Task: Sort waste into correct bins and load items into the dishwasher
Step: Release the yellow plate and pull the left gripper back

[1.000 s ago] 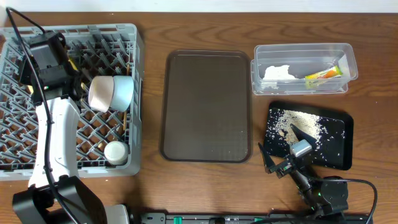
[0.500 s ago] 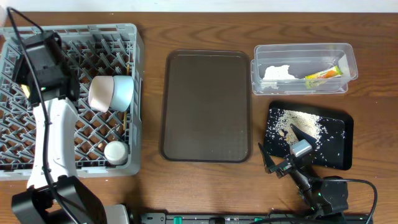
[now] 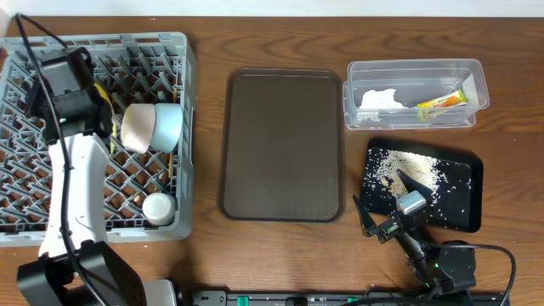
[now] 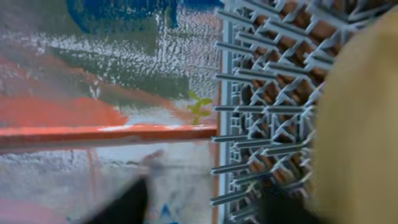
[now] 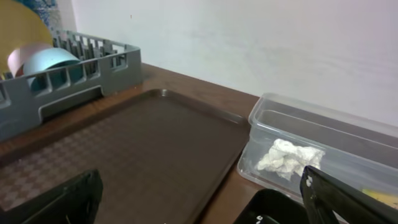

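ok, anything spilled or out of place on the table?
Nothing stands out. The crumbs are scattered but seem confined to the black tray; napkin and wrapper lie in the clear tub.

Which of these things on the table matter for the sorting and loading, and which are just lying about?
Job: dish rack, yellow plate, light-blue bowl, white bowl; clear tub with napkin and wrapper; black tray with crumbs.
Lying about: brown tray, between the rack and the bins.
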